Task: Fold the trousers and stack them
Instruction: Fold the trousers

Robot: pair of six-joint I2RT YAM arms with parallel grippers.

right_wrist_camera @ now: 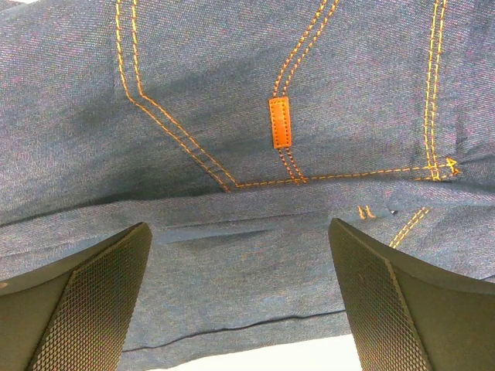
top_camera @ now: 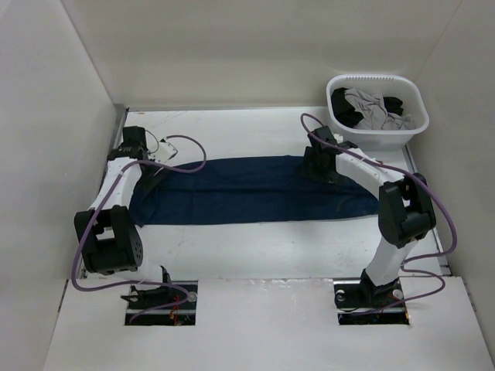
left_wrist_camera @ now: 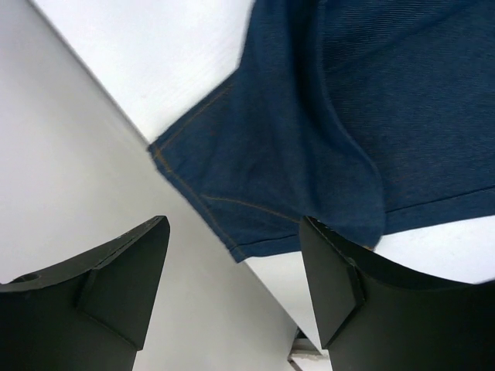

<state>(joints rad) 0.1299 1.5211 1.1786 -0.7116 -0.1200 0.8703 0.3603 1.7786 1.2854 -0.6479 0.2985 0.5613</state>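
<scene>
Your left gripper (left_wrist_camera: 232,232) hung partly open over the hem end of the trousers (top_camera: 247,189), laid flat across the table (top_camera: 255,247). Your right gripper (right_wrist_camera: 240,232), fully open, gripped nothing above the pocket stitching (right_wrist_camera: 178,143). Pinching only one layer could have skewed the fold. The orange tab (right_wrist_camera: 279,122) carried no readable writing.

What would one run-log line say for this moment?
jeans: spread flat | left gripper: partly open above leg hem | right gripper: open above pocket stitching
</scene>
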